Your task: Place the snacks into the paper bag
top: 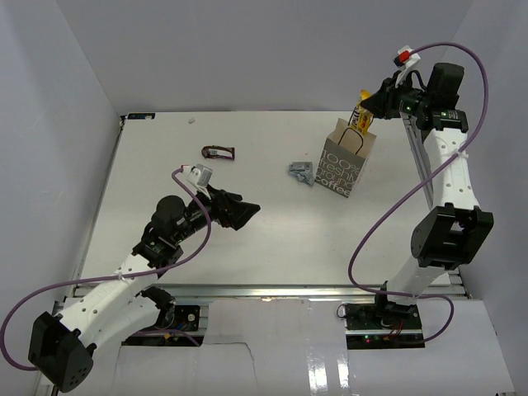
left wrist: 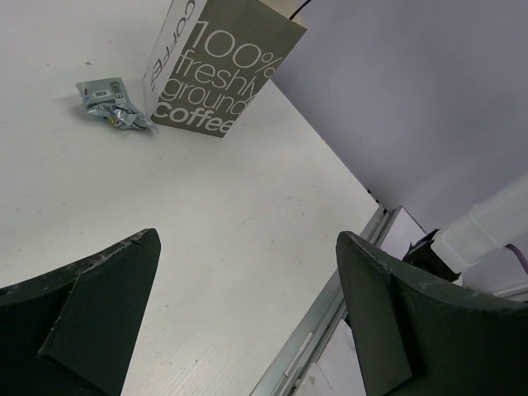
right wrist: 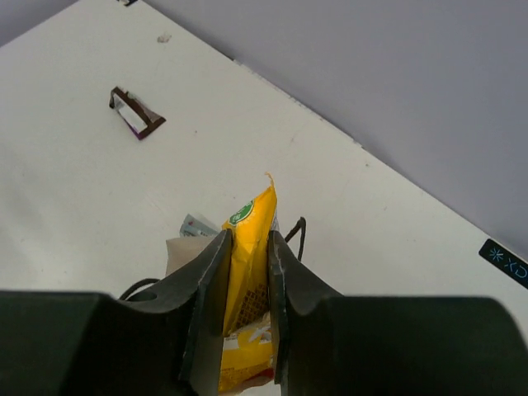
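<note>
The grey-brown paper bag (top: 346, 161) stands upright at the right back of the table; it also shows in the left wrist view (left wrist: 221, 70). My right gripper (top: 369, 107) is shut on a yellow snack packet (right wrist: 250, 264) and holds it just above the bag's open top, whose black cord handles (right wrist: 295, 235) show beside the fingers. A silver-grey packet (top: 301, 172) lies on the table just left of the bag, also in the left wrist view (left wrist: 111, 103). A dark brown packet (top: 218, 152) lies further left. My left gripper (top: 244, 213) is open and empty over the table's middle.
The metal rail of the table's near edge (left wrist: 330, 313) runs below my left gripper. White walls (top: 74, 124) close in the left, back and right sides. A small white scrap (top: 191, 121) lies near the back edge.
</note>
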You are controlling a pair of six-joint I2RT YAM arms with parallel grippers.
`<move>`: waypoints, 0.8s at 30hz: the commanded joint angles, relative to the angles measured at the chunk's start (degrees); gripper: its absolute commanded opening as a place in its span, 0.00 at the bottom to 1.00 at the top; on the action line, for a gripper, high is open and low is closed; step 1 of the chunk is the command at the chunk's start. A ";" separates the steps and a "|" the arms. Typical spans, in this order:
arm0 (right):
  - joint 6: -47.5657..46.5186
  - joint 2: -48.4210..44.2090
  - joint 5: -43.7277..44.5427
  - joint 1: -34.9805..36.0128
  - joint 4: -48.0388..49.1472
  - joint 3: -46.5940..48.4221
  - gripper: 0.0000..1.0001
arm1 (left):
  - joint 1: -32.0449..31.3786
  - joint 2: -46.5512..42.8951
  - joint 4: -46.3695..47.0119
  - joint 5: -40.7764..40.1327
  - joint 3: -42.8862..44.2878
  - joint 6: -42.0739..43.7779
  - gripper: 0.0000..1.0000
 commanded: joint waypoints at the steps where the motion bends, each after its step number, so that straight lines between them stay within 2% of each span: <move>1: -4.51 -1.15 -0.32 0.09 -0.13 0.13 0.28 | 0.12 -0.29 -0.09 -2.13 -0.51 -0.88 0.98; 3: -5.22 -1.32 -0.59 0.09 -0.83 0.40 0.37 | 0.12 0.76 -0.09 -1.87 0.02 -0.88 0.98; 4: -5.31 -1.58 -0.59 0.09 -0.84 1.18 0.48 | 0.12 1.12 -0.09 -1.61 0.20 -0.88 0.98; 7: -5.92 -2.46 -3.47 0.09 -2.41 5.12 0.66 | 0.12 2.26 -0.27 -1.25 0.64 -1.05 0.98; 11: -6.97 -3.52 -5.51 1.74 -3.47 10.92 0.82 | 0.12 2.44 -0.18 -2.39 0.90 -1.67 0.98; 13: -10.47 -3.26 -3.94 4.73 -10.19 13.74 0.89 | 0.12 2.70 -0.27 -3.88 1.69 -2.37 0.98; 14: -16.41 -2.99 0.95 6.66 -13.63 14.98 0.91 | 0.03 2.87 -0.27 -4.50 2.04 -2.81 0.98; 15: -20.04 -2.73 4.91 14.07 -17.32 16.38 0.92 | 0.12 3.05 -0.27 -5.29 2.39 -3.16 0.98; 16: -23.47 -2.38 9.04 18.06 -20.49 16.13 0.92 | 0.12 3.14 -0.44 -5.99 3.00 -3.86 0.98; 17: -27.77 -2.29 18.22 25.59 -23.83 14.82 0.94 | 0.12 3.14 -0.53 -7.31 3.27 -4.22 0.98; 19: -28.86 -1.50 26.71 31.70 -24.30 9.47 0.94 | 0.29 3.05 -1.06 -8.37 3.97 -4.92 0.98; 20: -28.60 -0.71 34.32 36.34 -23.69 8.06 0.97 | 0.38 2.79 -1.41 -9.07 4.15 -5.10 0.98; 22: -25.45 2.78 43.06 39.97 -22.29 5.77 0.98 | 0.64 1.48 -2.72 -9.69 4.24 -5.45 0.98; 23: -24.13 4.46 50.84 42.08 -21.85 5.85 0.98 | 0.64 0.95 -3.43 -10.65 4.15 -5.54 0.98; 24: -21.51 5.87 53.79 42.71 -21.15 5.93 0.98 | 0.64 0.25 -5.00 -11.44 4.07 -5.62 0.98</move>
